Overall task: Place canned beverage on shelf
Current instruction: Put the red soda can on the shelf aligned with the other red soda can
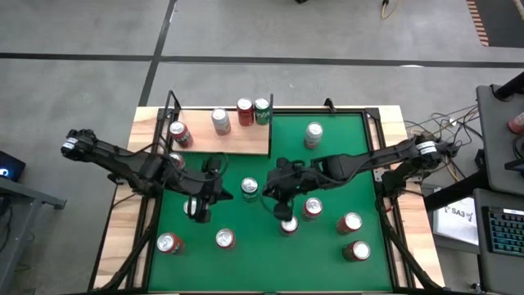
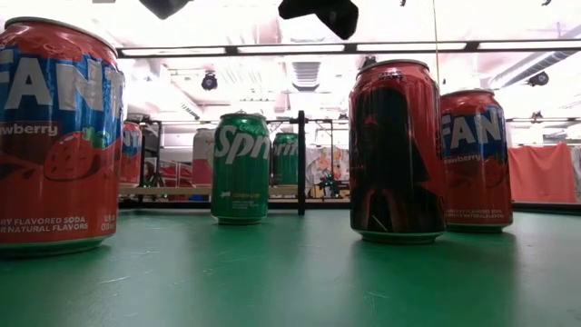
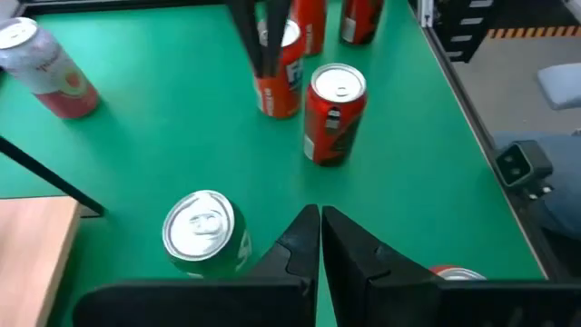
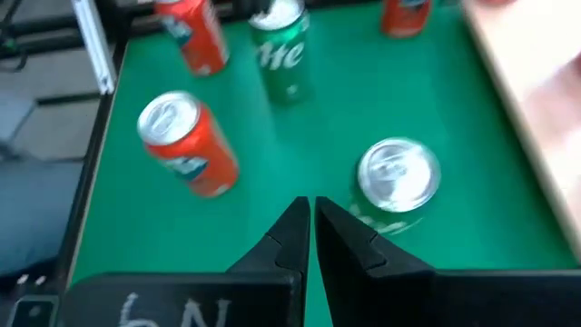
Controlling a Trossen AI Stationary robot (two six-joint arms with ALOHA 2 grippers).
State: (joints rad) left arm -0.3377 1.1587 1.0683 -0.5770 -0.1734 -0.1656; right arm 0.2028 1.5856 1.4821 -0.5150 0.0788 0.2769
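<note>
Both grippers, left (image 3: 320, 238) and right (image 4: 311, 232), hover over the felt with jaws pressed together, empty, flanking a green can (image 1: 250, 189); shelf (image 1: 237, 139) holds four cans.

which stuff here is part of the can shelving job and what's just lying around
Job: shelf; cans on the green felt, such as the green can between the shut left gripper and shut right gripper.
Lying about: keyboard, papers, cables.

green table (image 1: 327, 176), scattered cans (image 1: 225, 238), shelf (image 1: 237, 141)
</note>
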